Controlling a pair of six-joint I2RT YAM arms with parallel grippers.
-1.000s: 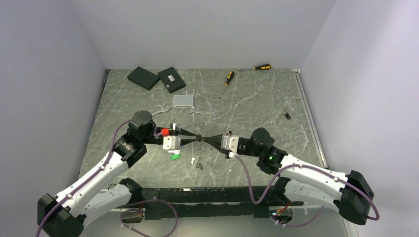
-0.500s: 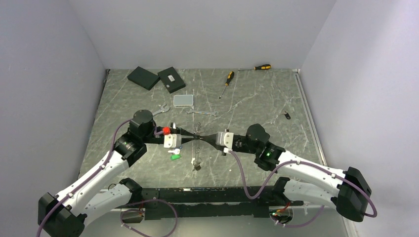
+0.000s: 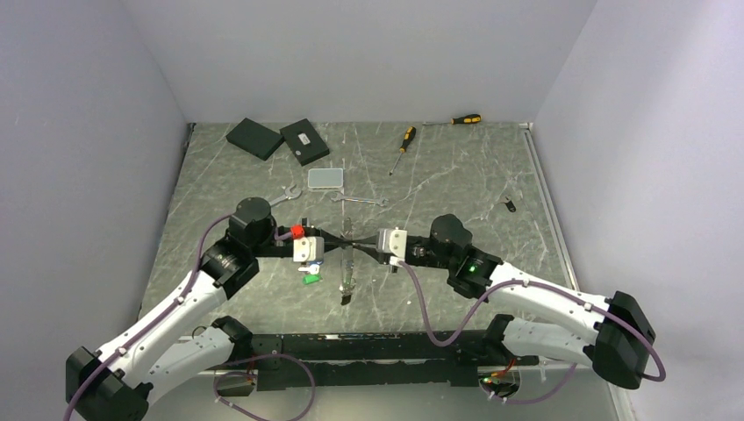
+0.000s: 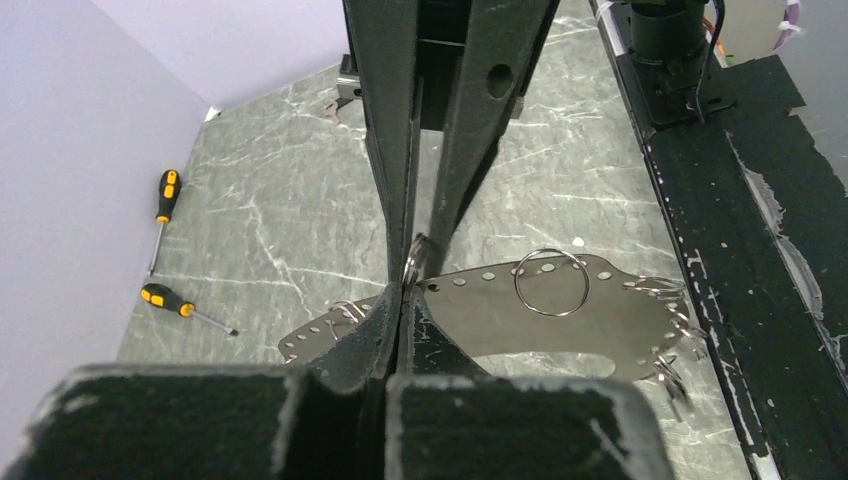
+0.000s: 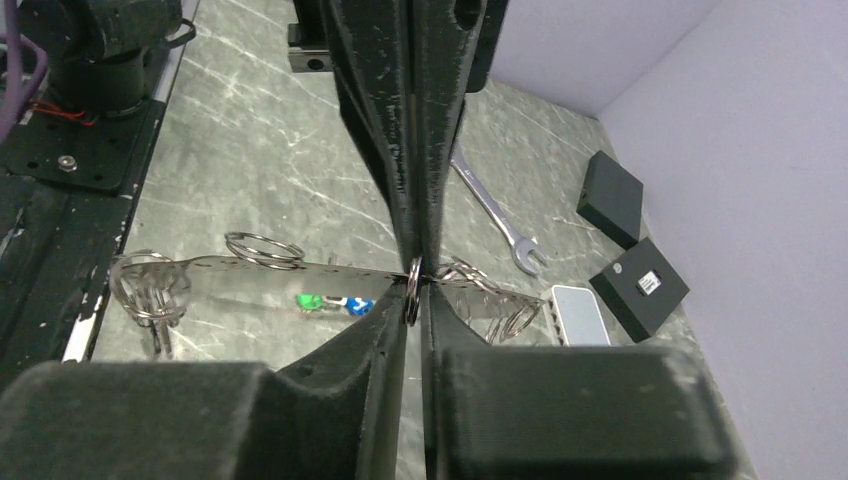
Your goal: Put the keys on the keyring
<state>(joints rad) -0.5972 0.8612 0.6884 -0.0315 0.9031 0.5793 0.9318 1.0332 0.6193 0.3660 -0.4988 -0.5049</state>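
Near edge: black mounting rail (image 3: 377, 346), this side of the keyring (image 3: 346, 267). The keyring stands edge-up over the green marbled table (image 3: 456, 175). Through the wrist cameras I read it as a perforated metal band carrying small split rings. Left gripper (image 4: 408, 280) is clamped on one ring at its rim, and right gripper is opening slightly. Green and blue keys (image 3: 309, 279) lie just left of the keyring. Beyond it: spanner (image 3: 360, 201), clear box (image 3: 325, 178), screwdriver (image 3: 404, 140). Pale walls (image 3: 351, 53) on three sides. My fingers hide the band's middle.

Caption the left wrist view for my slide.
Left gripper and right gripper meet tip to tip, the left one pinching a perforated silvery metal plate hung with wire rings above the marbled table.
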